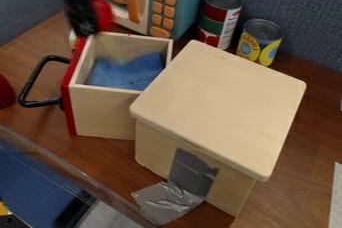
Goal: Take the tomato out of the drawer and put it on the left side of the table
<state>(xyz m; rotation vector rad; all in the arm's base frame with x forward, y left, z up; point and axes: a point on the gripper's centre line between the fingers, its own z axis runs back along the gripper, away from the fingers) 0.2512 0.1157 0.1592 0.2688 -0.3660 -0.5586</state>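
Observation:
The black gripper [83, 19] hangs at the upper left, over the back left corner of the open drawer [103, 109], and is blurred. A red thing [103, 14] shows right against its right side; whether this is the tomato, and whether it is held, I cannot tell. The wooden drawer has a red front with a black handle [30, 84] facing left. Inside it lies a blue cloth [127, 72], with a blurred patch above it near the back wall.
A wooden cabinet [224, 97] stands right of the drawer, grey tape at its base. Behind are a toy microwave [180, 2] and two cans [219, 19]. A dark red object [5, 93] sits at the left edge, above a clear-rimmed bin [67, 164] at the lower left.

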